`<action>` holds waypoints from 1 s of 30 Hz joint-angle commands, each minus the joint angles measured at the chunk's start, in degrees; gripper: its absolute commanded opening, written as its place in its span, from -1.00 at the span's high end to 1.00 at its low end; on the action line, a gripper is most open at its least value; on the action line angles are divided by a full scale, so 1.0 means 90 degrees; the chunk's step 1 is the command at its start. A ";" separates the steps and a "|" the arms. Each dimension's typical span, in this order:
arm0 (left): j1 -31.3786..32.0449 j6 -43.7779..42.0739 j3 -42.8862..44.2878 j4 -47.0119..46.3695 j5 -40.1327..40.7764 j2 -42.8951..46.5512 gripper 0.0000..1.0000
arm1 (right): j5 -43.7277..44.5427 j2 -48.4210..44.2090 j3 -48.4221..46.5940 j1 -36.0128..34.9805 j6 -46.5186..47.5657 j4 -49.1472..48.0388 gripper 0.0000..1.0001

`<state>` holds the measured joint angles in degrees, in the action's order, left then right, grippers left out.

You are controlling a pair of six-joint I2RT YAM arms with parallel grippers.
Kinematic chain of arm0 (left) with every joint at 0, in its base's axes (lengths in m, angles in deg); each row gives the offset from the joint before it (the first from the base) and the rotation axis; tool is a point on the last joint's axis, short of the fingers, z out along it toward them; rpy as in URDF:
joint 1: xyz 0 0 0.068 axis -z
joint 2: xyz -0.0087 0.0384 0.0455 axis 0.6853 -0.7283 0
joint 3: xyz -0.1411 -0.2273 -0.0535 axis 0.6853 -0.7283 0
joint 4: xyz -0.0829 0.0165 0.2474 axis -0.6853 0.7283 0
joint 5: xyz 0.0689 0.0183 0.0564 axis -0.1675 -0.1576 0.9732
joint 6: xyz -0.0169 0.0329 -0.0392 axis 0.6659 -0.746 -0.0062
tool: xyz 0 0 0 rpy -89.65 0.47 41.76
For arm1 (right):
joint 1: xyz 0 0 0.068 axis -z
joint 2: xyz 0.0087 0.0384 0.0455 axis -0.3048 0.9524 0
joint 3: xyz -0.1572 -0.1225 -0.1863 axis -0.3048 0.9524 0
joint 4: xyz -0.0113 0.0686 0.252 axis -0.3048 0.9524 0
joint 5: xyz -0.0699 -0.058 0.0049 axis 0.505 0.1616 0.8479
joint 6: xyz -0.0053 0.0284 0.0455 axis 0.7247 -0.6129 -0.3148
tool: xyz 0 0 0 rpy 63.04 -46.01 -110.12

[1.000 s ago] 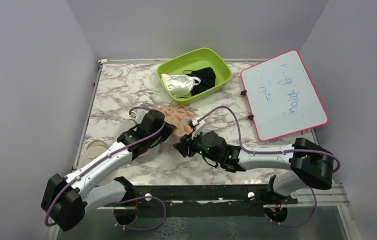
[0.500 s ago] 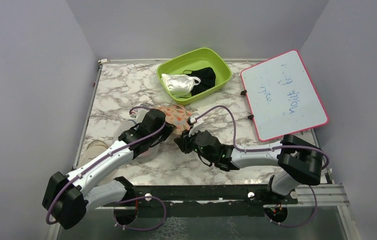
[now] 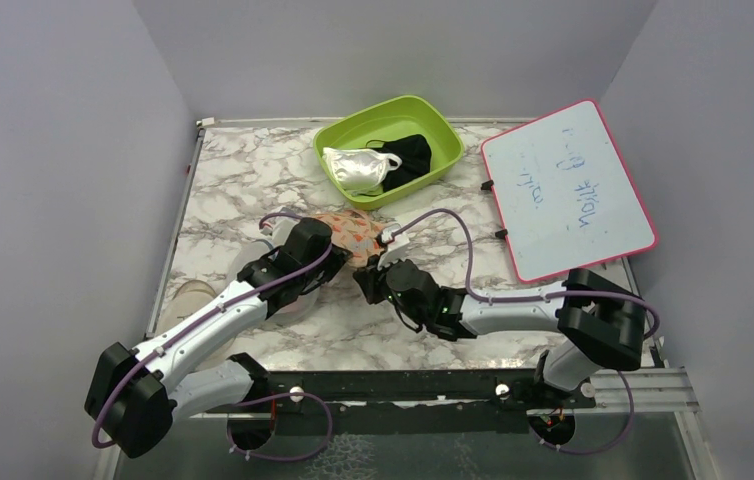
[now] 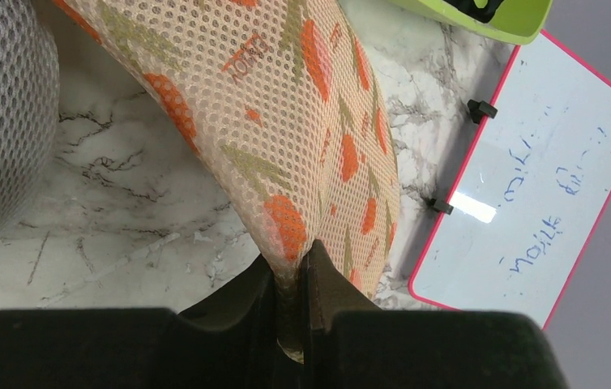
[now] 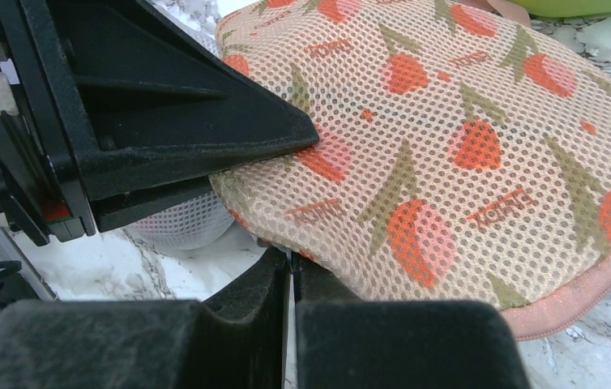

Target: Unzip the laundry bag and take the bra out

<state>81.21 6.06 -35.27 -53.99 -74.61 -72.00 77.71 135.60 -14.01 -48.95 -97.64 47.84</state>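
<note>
The left pincer (image 4: 290, 271) is clamping the laundry bag (image 4: 286, 105) mesh; the right pincer (image 5: 290, 263) is pinching shut at its rim, needing a steady, level pull.

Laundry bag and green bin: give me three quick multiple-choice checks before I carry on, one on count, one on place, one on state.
1. How many garments lie in the green bin?
A. One
B. Two
C. Four

2. Where is the laundry bag?
A. In the green bin
B. On the whiteboard
C. Between the left gripper and the right gripper

3. How do the left gripper's jaws stand?
A. Shut on the laundry bag's mesh
B. Wide open, clear of the bag
C. Shut on a black strap

Answers:
1 B: a white garment and a black cloth lie in it.
2 C: the top view shows the bag between the two arms' tips.
3 A: the left wrist view shows mesh pinched between them.
</note>
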 commanded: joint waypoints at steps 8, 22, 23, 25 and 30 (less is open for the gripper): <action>0.0011 -0.0117 0.0187 0.0203 0.0718 0.0062 1.00 | 0.0108 -0.0320 0.0319 0.0022 0.0269 0.0790 0.99; -0.0103 -0.1662 -0.0846 -0.1960 -0.0347 0.0515 1.00 | -0.1687 -0.1357 0.1384 0.1015 0.1455 0.1199 0.98; -0.0136 -0.1709 -0.0968 -0.2155 -0.0534 0.0547 1.00 | -0.1800 -0.1373 0.1371 0.1190 0.1518 0.1300 0.99; -0.0189 -0.1889 -0.1082 -0.2295 -0.0807 0.0591 1.00 | -0.1846 -0.1465 0.1377 0.1514 0.1610 0.1512 0.98; -0.0269 -0.2549 -0.1112 -0.2227 -0.1099 0.0486 1.00 | -0.1848 -0.2025 0.1671 0.1698 0.2427 0.1095 0.99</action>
<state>79.55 -9.92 -45.56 -69.68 -80.42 -68.35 63.07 121.05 -1.07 -34.31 -83.52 59.03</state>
